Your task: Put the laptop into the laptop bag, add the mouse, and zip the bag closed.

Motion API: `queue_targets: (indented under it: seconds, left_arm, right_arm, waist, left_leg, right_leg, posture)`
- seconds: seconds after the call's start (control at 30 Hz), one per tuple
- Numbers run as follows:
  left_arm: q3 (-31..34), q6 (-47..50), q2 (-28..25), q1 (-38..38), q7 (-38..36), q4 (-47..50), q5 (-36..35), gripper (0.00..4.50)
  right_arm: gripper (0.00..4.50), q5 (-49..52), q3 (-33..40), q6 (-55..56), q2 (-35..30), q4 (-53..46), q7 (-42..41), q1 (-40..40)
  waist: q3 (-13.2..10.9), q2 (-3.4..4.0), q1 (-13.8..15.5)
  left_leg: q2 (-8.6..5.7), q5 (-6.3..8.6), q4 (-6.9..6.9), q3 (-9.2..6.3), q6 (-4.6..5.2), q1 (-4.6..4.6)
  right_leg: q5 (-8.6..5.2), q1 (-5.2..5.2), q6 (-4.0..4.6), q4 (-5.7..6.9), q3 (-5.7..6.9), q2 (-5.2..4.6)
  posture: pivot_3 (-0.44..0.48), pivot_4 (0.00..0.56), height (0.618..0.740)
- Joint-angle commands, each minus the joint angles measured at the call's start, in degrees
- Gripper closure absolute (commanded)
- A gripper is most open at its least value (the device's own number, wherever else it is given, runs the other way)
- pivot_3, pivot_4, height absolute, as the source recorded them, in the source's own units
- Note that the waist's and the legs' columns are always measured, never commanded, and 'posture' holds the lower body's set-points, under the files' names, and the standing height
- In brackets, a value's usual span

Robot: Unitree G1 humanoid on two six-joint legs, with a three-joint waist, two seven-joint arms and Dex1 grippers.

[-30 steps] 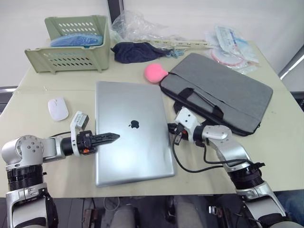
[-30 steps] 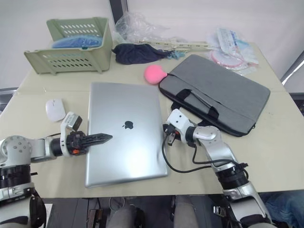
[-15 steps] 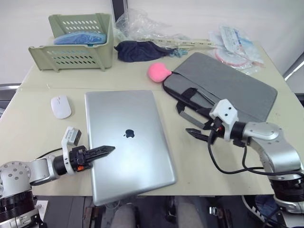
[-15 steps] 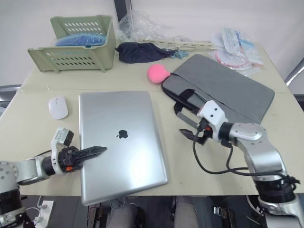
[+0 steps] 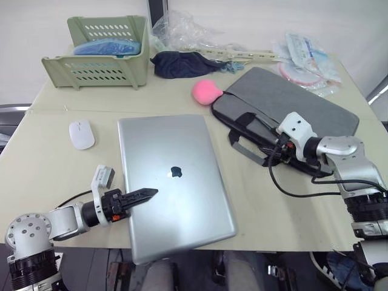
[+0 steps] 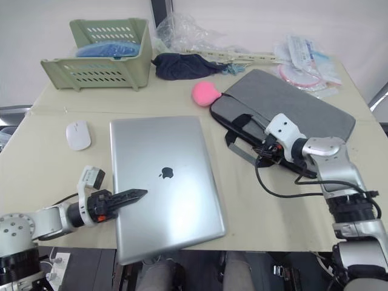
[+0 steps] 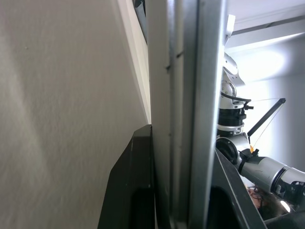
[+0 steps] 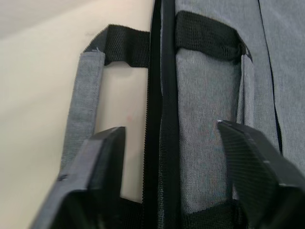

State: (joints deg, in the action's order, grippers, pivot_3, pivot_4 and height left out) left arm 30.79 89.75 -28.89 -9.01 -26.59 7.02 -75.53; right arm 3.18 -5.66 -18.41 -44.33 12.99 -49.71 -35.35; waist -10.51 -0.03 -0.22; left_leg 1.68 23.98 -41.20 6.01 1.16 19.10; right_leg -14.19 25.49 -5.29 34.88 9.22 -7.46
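Left gripper: our left gripper [image 5: 145, 195] pinches the left edge of the laptop [image 5: 173, 182]; in the left wrist view the silver edge runs between the two black fingers [image 7: 136, 191], one on top of the lid and one underneath.
Right gripper: our right gripper [image 8: 171, 176] is spread wide over the near edge of the bag [image 5: 285, 115]; in the right wrist view one finger hangs over the table side and the other over the grey fabric, and we see the black zipper line between them.
Laptop: closed, lid up with the dark logo, it reaches from our left gripper toward the right one; its near corner hangs past the table [image 5: 48, 151] edge.
Bag: it lies flat, running away from our right gripper toward the far right of the table. A grey and black strap handle [image 8: 90, 95] lies on the table just beside the right gripper's outer finger.
Mouse: the white mouse [image 5: 81, 134] sits on the table beyond our left gripper, apart from the laptop's left edge.
Pink plush: a pink ball [image 5: 207, 92] touches the bag's far left corner, well beyond our right gripper.
Farther out: a dark cloth bundle [image 5: 179, 63], a green basket [image 5: 100, 51] and clear plastic packets [image 5: 303, 54] line the far edge.
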Motion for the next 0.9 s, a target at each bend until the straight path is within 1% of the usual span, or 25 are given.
queue_targets:
  seconds: [0.03, 0.07, 0.1, 0.37, 0.43, 0.47, 0.6, 0.7, 0.77, 0.9]
  left_arm:
    - [0.2, -2.1, -0.1, -0.1, 0.8, 3.4, -4.6, 4.19]
    - [0.0, -2.5, -0.1, 0.1, 1.2, 3.4, -5.1, 4.19]
    - [-0.2, -2.7, -0.4, 0.4, 1.5, 3.7, -5.4, 4.19]
    - [-2.2, -5.2, -1.5, 1.3, 4.7, 4.4, -9.6, 4.19]
    - [-2.8, -6.0, -1.9, 1.6, 5.4, 4.4, -10.8, 4.19]
    - [-3.2, -6.4, -2.1, 1.7, 5.7, 4.5, -11.3, 4.19]
    - [-4.4, -7.9, -3.2, 2.2, 6.7, 4.3, -13.3, 4.19]
    - [-5.4, -9.1, -3.9, 2.6, 7.3, 4.1, -14.7, 4.19]
    - [-6.5, -9.5, -4.5, 2.9, 9.1, 2.8, -17.2, 4.19]
    - [-9.2, -11.0, -5.5, 2.8, 12.3, 0.7, -22.2, 4.19]
  right_arm:
    - [2.91, -2.5, 0.0, 3.5, -0.6, 2.4, 0.8, -1.5]
    - [3.46, -2.9, -0.1, 4.0, -0.5, 3.0, 0.9, -1.6]
    - [3.86, -3.0, 0.0, 4.6, -0.5, 3.6, 0.7, -1.6]
    - [3.86, -3.8, 0.7, 6.9, 0.1, 6.6, 0.8, -2.7]
    - [4.42, -3.0, 1.2, 6.2, 0.0, 6.5, 0.2, -2.7]
    - [4.48, -2.7, 1.3, 5.9, -0.1, 6.4, -0.1, -2.7]
    - [4.48, -1.2, 2.1, 3.7, -0.1, 5.5, -0.9, -2.5]
    - [4.48, 1.8, 3.3, -0.8, 0.4, 3.3, -1.9, -2.3]
    - [4.48, 4.6, 4.2, -5.1, 1.1, 1.3, -2.9, -2.5]
    - [4.48, 10.8, 7.3, -16.7, 3.2, -3.5, -2.5, -4.7]
  waist:
    - [0.0, 0.00, 0.0]
    - [0.0, 0.00, 0.0]
    - [0.0, 0.00, 0.0]
    - [0.0, 0.00, 0.0]
    - [0.0, 0.00, 0.0]
    - [0.0, 0.00, 0.0]
    - [0.0, 0.00, 0.0]
    - [0.0, 0.01, 0.0]
    - [0.0, 0.03, 0.0]
    - [-0.1, 0.13, 0.0]
  left_leg:
    - [0.00, 0.00, 0.00, -0.01, 0.00, 0.00]
    - [0.00, 0.00, 0.01, -0.05, 0.00, 0.01]
    - [0.00, 0.00, 0.00, -0.07, 0.00, 0.04]
    - [0.00, 0.00, -0.01, -0.11, 0.00, 0.04]
    - [0.01, 0.00, -0.01, -0.11, 0.00, 0.04]
    - [0.01, 0.00, -0.01, -0.12, 0.00, 0.04]
    - [0.00, 0.00, -0.02, -0.12, 0.00, 0.05]
    - [0.01, 0.00, -0.01, -0.16, 0.00, 0.06]
    - [0.01, 0.00, -0.01, -0.16, 0.00, 0.07]
    - [0.04, 0.00, -0.01, -0.20, 0.00, 0.08]
  right_leg:
    - [0.00, 0.00, 0.00, -0.01, 0.00, -0.01]
    - [0.00, 0.00, 0.00, -0.02, -0.01, -0.01]
    - [0.00, 0.00, 0.00, -0.02, 0.00, -0.01]
    - [0.00, 0.00, 0.00, -0.03, -0.02, -0.01]
    - [0.00, 0.00, 0.00, -0.03, -0.03, -0.01]
    - [0.00, 0.00, 0.00, -0.03, -0.03, -0.01]
    - [0.00, 0.00, 0.00, -0.03, -0.03, -0.02]
    - [0.00, 0.00, 0.00, -0.03, -0.02, -0.01]
    - [0.00, 0.00, 0.00, -0.04, -0.01, 0.00]
    - [0.00, 0.00, 0.00, -0.03, -0.04, 0.01]
  posture:
    - [0.000, 0.150, 0.740]
    - [0.000, 0.150, 0.740]
    - [0.000, 0.150, 0.740]
    - [0.000, 0.150, 0.740]
    - [0.000, 0.150, 0.740]
    - [0.000, 0.150, 0.740]
    - [0.000, 0.150, 0.740]
    - [0.000, 0.150, 0.740]
    - [0.000, 0.150, 0.740]
    - [0.000, 0.150, 0.740]
